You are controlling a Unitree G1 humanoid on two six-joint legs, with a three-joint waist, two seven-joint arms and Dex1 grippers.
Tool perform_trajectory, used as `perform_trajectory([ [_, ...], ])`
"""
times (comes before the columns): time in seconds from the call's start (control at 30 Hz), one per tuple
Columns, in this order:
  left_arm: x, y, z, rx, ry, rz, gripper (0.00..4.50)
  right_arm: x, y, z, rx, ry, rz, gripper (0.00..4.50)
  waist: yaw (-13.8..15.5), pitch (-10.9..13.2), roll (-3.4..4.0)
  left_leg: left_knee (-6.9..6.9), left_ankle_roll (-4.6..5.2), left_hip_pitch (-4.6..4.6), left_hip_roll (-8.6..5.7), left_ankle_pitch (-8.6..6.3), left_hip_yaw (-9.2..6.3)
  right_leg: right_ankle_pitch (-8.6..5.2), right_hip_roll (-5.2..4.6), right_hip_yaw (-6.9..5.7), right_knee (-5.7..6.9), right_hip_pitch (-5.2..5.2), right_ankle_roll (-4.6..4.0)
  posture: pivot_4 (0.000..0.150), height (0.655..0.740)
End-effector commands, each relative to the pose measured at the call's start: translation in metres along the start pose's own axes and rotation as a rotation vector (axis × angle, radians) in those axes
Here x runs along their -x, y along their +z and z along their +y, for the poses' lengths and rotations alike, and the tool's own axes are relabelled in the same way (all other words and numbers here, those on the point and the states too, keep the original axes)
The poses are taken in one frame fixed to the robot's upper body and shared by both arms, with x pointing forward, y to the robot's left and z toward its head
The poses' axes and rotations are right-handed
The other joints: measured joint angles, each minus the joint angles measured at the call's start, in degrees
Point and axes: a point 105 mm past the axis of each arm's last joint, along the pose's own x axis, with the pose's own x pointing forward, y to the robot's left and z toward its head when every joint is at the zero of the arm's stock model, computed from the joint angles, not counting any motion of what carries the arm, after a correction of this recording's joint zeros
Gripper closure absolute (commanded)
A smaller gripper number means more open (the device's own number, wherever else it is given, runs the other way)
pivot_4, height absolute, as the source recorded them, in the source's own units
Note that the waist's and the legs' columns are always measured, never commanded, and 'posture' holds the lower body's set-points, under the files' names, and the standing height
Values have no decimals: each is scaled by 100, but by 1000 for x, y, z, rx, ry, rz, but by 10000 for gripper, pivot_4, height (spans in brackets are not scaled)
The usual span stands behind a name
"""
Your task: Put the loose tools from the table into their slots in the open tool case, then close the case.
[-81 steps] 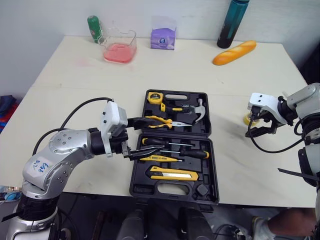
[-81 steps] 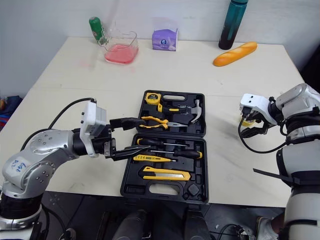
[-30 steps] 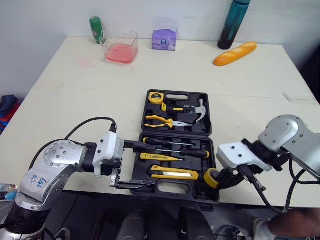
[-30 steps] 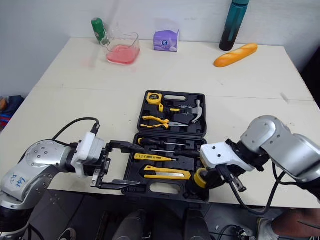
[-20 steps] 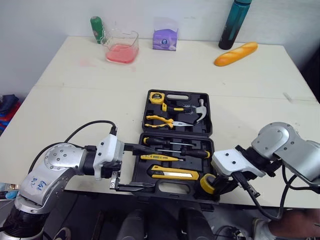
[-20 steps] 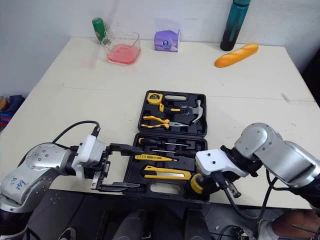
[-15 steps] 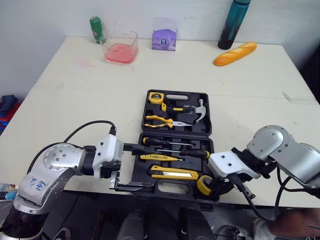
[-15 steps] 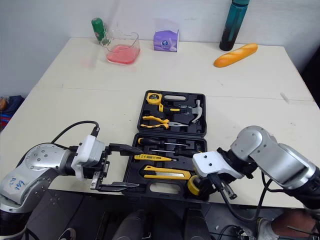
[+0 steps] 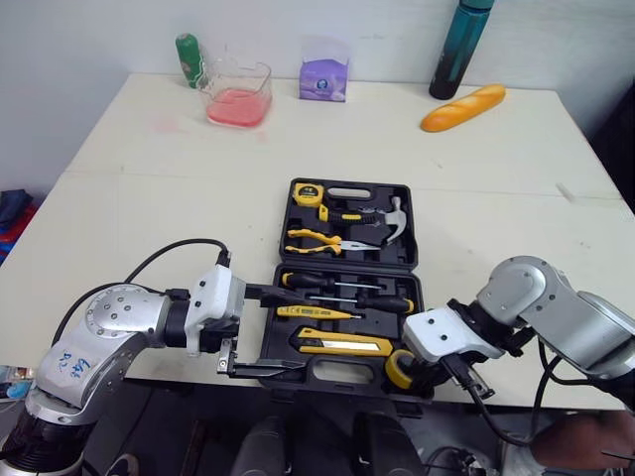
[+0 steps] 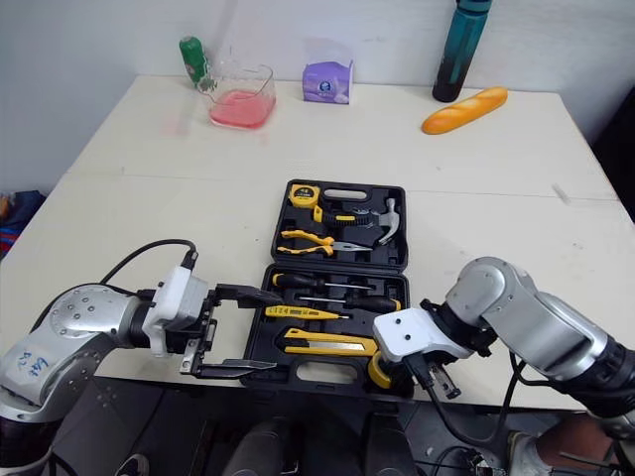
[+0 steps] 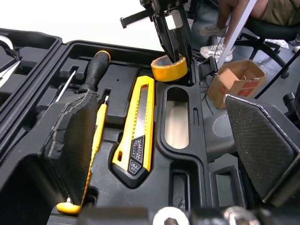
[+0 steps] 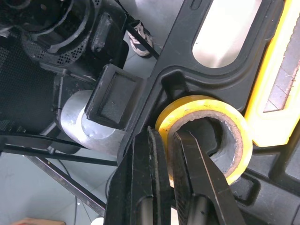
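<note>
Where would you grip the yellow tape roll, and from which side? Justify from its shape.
Pinch the wall of the tape roll from above, one finger through the hole, one outside: the ring lies nearly flat with an open centre. The right gripper holds it so.

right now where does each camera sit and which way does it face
Eye views: on the head, looking forward and down at the table and open tool case; both arms show, left gripper open, right gripper holding the tape roll.
Left wrist view: on the left wrist, looking between its own fingers at the utility knife.
Right wrist view: on the right wrist, looking along its fingers pinching the roll.
Shared: all show the tape roll by the case's handle.
</note>
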Motion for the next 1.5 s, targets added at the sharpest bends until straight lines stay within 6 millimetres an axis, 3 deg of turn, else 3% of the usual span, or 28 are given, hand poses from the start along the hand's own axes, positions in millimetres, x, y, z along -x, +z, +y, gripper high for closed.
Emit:
perform_trajectory([
  [0.03, 1, 8, -4, -37, -7, -7, 0, -5, 3, 5, -11, 39, -8, 44693, 2, 0, -1, 0, 0, 0, 0, 0, 0, 0, 0, 0, 0, 0, 0, 1500, 7400],
  [0.1, 1, 8, -4, -37, -7, -6, 0, -5, 5, 10, -24, 68, -22, 44693, 6, 0, -1, 0, 0, 0, 0, 0, 0, 0, 0, 0, 0, 0, -1, 1500, 7400],
  [0.23, 1, 8, -4, -36, -7, -4, 0, 1, 15, 16, 18, 90, -81, 29237, 15, 0, 0, -1, 0, -2, 0, 0, -3, 0, -1, -2, 0, -1, -1, 1500, 7400],
  [0.47, 3, 8, -4, -26, -6, -1, 0, 12, 14, 22, 8, 134, -78, 29237, 8, 1, 0, 0, 1, -3, -2, -1, -2, 0, -4, -2, -2, -1, -1, 1500, 7400],
  [0.67, 4, 8, -3, -25, 9, -7, 0, 23, 21, 15, 2, 103, -150, 29237, 11, 1, 0, 0, 1, -3, -1, -1, -1, 0, -4, -1, -2, -2, -1, 1500, 7400],
  [0.93, 9, 10, 2, -32, 38, -23, 0, 45, 30, 17, 25, 60, -436, 29237, 18, 2, -1, -1, 2, -3, -1, -1, -2, 0, -4, -3, -3, 0, -1, 1500, 7400],
  [1.17, 11, 9, 3, -24, 41, -25, 0, 43, 23, 20, -19, -15, -625, 29237, 40, 2, -3, 0, 3, -3, -3, -2, -2, 1, -6, -5, 0, 4, 0, 1500, 7400],
  [1.3, 12, 8, 2, -18, 34, -21, 0, 28, 20, 10, 92, -159, -686, 44683, 25, 1, -6, 0, 2, 0, 1, -1, -3, 1, 1, -5, -3, 7, 0, 1500, 7400],
  [1.5, 14, 6, 2, -11, 28, -14, 0, 14, 18, 8, 125, -185, -734, 44683, 30, 2, -3, 0, 2, 0, -1, -1, -1, 1, -1, -3, 2, 3, 0, 1500, 7400],
])
